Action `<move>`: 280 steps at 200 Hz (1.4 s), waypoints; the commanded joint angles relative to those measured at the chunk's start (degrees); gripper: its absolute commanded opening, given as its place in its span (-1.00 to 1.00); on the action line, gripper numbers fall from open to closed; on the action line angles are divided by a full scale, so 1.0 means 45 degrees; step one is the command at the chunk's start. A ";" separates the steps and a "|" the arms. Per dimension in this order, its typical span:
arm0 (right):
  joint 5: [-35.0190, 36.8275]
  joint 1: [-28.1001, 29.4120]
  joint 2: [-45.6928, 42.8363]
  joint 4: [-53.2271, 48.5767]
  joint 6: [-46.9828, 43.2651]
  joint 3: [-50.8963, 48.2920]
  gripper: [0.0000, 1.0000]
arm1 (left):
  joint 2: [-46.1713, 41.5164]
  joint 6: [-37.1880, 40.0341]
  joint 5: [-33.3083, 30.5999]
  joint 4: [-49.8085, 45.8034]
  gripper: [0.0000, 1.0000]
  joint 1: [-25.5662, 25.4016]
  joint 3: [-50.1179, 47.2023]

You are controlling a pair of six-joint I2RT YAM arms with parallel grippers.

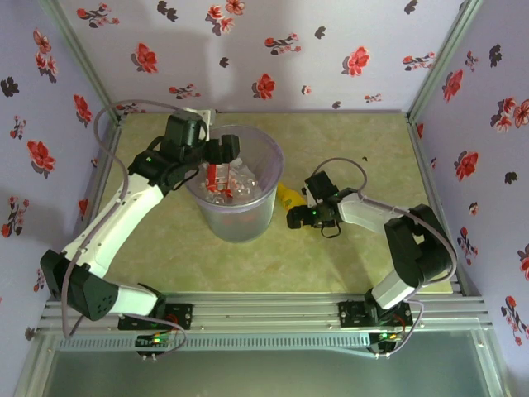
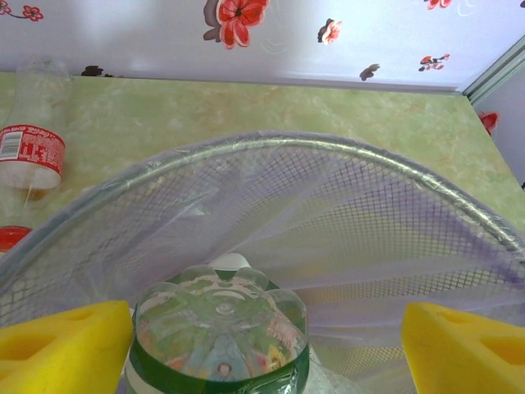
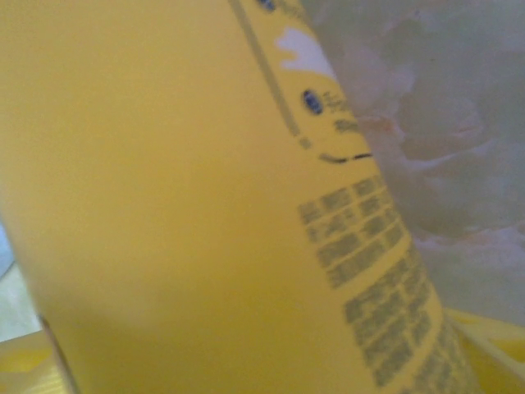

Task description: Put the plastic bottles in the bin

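Over the bin (image 2: 369, 222), the left gripper (image 2: 267, 345) has its fingers (image 2: 66, 341) spread. The green-labelled bottle (image 2: 217, 336) sits between them, touching one pad and apart from the other. The yellow-labelled bottle (image 3: 164, 205) lies between the right gripper (image 1: 302, 217) fingers; we cannot tell whether they pinch it. We judge both bottles light, thin-walled and slippery, so take hold mid-body, across the label.

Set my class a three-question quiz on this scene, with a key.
1. The left gripper hangs over the bin. The bottle between its pads has which label? A red, B green, C yellow.
2. True or false: the yellow-labelled bottle lies inside the bin.
3. In the left wrist view, where does the red-labelled bottle lie?
Key: 1 B. 2 False: it is outside, beside the bin. 3 On the table, outside the bin.
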 commanded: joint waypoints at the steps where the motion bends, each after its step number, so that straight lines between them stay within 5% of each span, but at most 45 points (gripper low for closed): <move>1: 0.0274 0.0096 0.0183 0.0246 0.0275 0.0277 0.72 | -0.0446 0.0040 -0.0257 -0.0036 0.71 -0.0096 -0.0023; 51: 0.0395 0.0096 0.0478 0.0176 0.0364 0.0415 0.46 | -0.0446 -0.0029 -0.0227 0.0214 0.72 -0.0099 -0.0219; 127: 0.0707 0.0096 -0.0416 -0.0285 0.0102 0.0373 0.31 | -0.0570 -0.0378 -0.0167 0.0605 0.72 -0.0101 -0.0412; 280: 0.1475 -0.1122 -0.5897 -0.0536 -0.0159 -0.0641 0.18 | 0.0016 -0.1420 0.1545 0.1742 0.72 -0.0618 0.2024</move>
